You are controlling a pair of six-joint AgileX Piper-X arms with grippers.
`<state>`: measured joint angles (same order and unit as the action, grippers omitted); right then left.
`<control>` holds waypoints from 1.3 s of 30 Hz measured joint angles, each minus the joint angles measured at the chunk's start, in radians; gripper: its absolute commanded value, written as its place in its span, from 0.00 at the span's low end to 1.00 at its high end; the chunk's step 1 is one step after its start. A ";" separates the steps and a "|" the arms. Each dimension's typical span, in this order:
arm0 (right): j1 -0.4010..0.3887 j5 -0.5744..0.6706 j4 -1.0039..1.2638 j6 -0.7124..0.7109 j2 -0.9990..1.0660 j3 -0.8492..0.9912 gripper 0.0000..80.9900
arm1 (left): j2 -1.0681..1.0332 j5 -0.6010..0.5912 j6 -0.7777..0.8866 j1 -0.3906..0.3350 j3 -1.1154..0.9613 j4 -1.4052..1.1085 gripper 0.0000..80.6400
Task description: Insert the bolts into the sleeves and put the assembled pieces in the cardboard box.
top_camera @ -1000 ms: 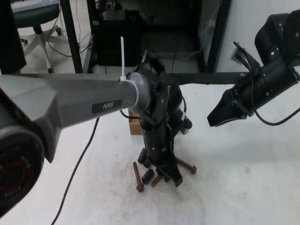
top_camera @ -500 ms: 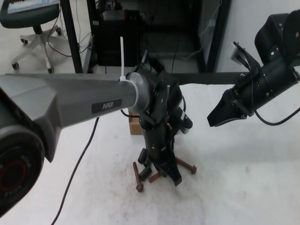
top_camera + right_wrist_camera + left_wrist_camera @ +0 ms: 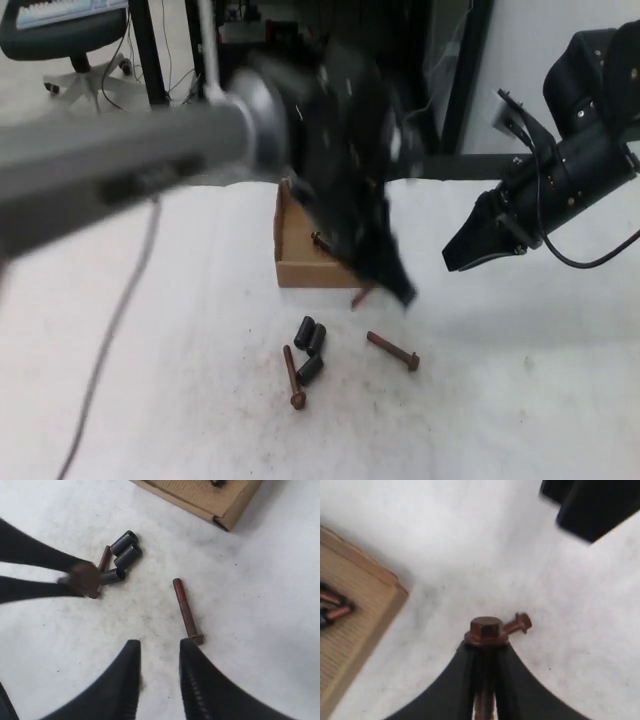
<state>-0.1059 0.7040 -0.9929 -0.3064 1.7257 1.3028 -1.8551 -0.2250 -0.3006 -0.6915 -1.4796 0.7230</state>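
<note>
Clearly, bolt (image 3: pixel 486 629) in left gripper (image 3: pixel 485 649)

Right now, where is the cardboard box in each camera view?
High view: cardboard box beyond the sleeves, partly hidden by the left arm.
Left wrist view: its corner, beside the bolt in the left hand.
Right wrist view: its corner, beyond the sleeves.
Shared landmark: that held bolt.

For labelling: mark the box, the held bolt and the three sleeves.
box (image 3: pixel 300 273), high view, front wall.
held bolt (image 3: pixel 486 628), left wrist view, hex head.
sleeves (image 3: pixel 127 556), right wrist view, middle sleeve.
</note>
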 measured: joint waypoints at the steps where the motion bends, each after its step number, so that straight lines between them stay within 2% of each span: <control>1: 0.000 0.000 -0.006 0.000 0.000 0.000 0.32 | 0.033 -0.002 0.005 0.004 0.000 0.000 0.00; 5: -0.002 0.000 -0.030 0.000 -0.007 0.000 0.32 | 0.169 -0.022 0.008 0.053 0.014 0.048 0.00; 9: -0.033 0.000 -0.033 -0.005 -0.036 0.000 0.32 | 0.307 -0.039 0.008 0.121 0.141 0.049 0.00; 12: -0.109 0.000 0.000 -0.029 -0.042 0.000 0.32 | 0.397 -0.039 0.009 0.155 0.191 0.042 0.00; 17: -0.204 -0.023 0.102 -0.034 -0.042 0.000 0.32 | 0.652 0.000 0.050 0.222 0.482 -0.055 0.00; 20: -0.291 -0.072 0.197 -0.037 -0.042 0.000 0.32 | 0.761 0.047 0.071 0.242 0.581 -0.111 0.00; 22: -0.327 -0.125 0.277 -0.037 -0.042 0.000 0.32 | 0.847 0.078 0.085 0.258 0.654 -0.158 0.00; 27: -0.372 -0.146 0.349 -0.045 -0.037 0.000 0.32 | 0.986 0.105 0.094 0.295 0.799 -0.172 0.00; 32: -0.410 -0.200 0.386 -0.144 0.027 0.012 0.40 | 1.022 0.115 0.119 0.336 0.886 -0.092 0.00; 39: -0.420 -0.340 0.386 -0.349 0.141 0.013 0.40 | 1.057 0.115 0.121 0.339 0.889 -0.081 0.00</control>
<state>-0.5259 0.3638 -0.6071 -0.6556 1.8671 1.3155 -0.7977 -0.1104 -0.1795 -0.3527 -0.5902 0.6423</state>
